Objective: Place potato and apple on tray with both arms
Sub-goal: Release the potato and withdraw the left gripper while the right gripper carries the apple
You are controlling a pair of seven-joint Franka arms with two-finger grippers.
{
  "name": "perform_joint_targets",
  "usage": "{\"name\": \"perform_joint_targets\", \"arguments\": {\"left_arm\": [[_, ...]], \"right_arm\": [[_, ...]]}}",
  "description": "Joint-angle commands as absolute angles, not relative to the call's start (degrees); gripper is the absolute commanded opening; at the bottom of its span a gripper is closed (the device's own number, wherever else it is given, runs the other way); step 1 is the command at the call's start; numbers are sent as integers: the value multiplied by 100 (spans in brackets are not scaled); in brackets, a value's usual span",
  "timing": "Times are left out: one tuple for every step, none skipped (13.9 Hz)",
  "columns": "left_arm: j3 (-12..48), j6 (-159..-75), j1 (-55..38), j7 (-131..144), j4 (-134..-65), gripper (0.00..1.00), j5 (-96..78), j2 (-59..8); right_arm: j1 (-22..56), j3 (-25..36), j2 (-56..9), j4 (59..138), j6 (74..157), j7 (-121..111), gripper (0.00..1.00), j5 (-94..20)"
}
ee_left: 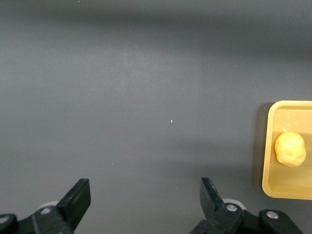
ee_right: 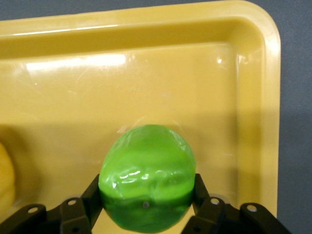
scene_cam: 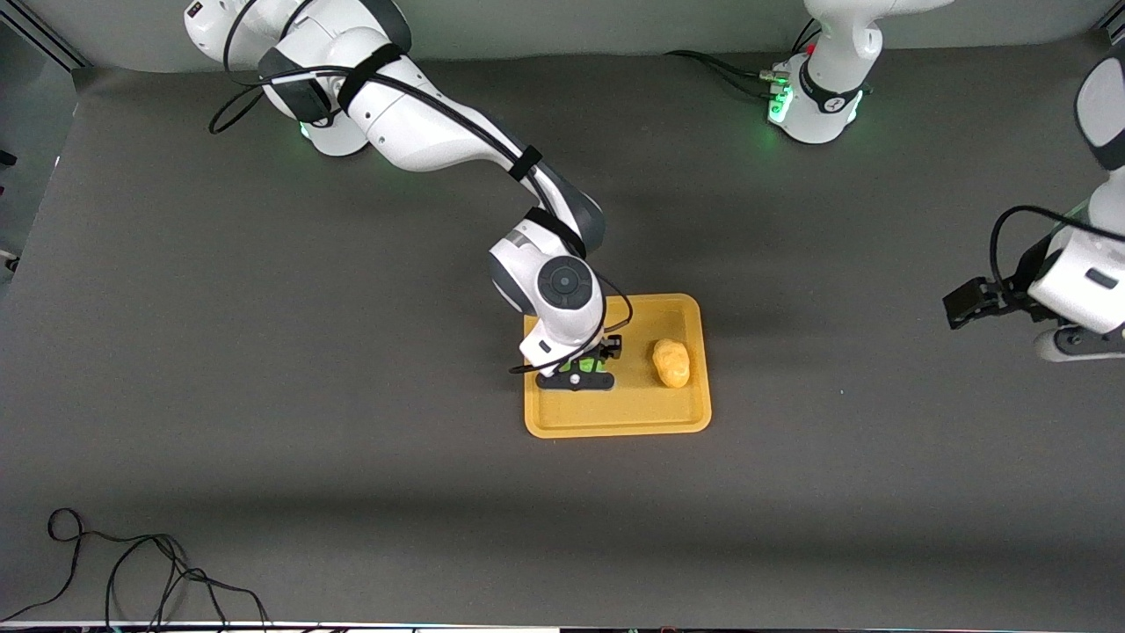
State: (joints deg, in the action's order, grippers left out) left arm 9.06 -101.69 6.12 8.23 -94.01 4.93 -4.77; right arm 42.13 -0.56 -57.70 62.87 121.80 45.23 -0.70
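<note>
Two toy foods are at the yellow tray [scene_cam: 615,422], which sits in the middle of the dark grey table [scene_cam: 264,396]. The tray is flat with a low rim and round corners.

The potato [scene_cam: 671,362] lies on the tray, on the part toward the left arm's end. It is yellow-orange and lumpy. Nothing touches it.

The green apple [scene_cam: 582,362] is beside the potato, on the part of the tray toward the right arm's end. The right gripper [scene_cam: 580,367] is low over the tray and has the apple between its two black fingers [ee_right: 201,192]. The fingers press on both sides of the apple, as the right wrist view shows. I cannot tell if the apple rests on the tray floor or is just above it.

The right arm [scene_cam: 439,132] reaches from its base down to the tray.

The left gripper [scene_cam: 967,303] is up over bare table, well apart from the tray, toward the left arm's end. Its fingers [ee_left: 78,197] are spread wide and hold nothing. The left arm [scene_cam: 1085,281] is moving there. Its wrist view shows the potato and a corner of the tray.
</note>
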Motion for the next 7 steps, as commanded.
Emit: {"name": "perform_joint_targets", "arguments": {"left_arm": [[923, -10652, 694, 782, -10256, 100, 378, 78], [932, -10678, 694, 782, -10370, 100, 369, 140], [932, -10740, 703, 782, -10475, 100, 352, 210], [932, -10819, 703, 782, -10616, 100, 352, 246], [923, -10906, 703, 791, -10687, 100, 352, 255], [923, -10933, 703, 791, -10722, 100, 352, 255], [923, -10907, 712, 791, -10731, 100, 352, 281]], "right_arm": [[4228, -79, -5941, 6021, 12322, 4667, 29, 9], [4236, -88, -5915, 6003, 12322, 4676, 29, -17], [4236, -105, -5906, 5977, 12331, 4684, 29, -35], [4228, -114, -5906, 5968, 12348, 4702, 29, -35], [4236, -123, -5915, 5968, 12392, 4746, 29, -35], [4236, -123, -5915, 5976, 12436, 4763, 29, -35], [4236, -123, -5915, 5977, 12437, 4764, 29, -44]]}}
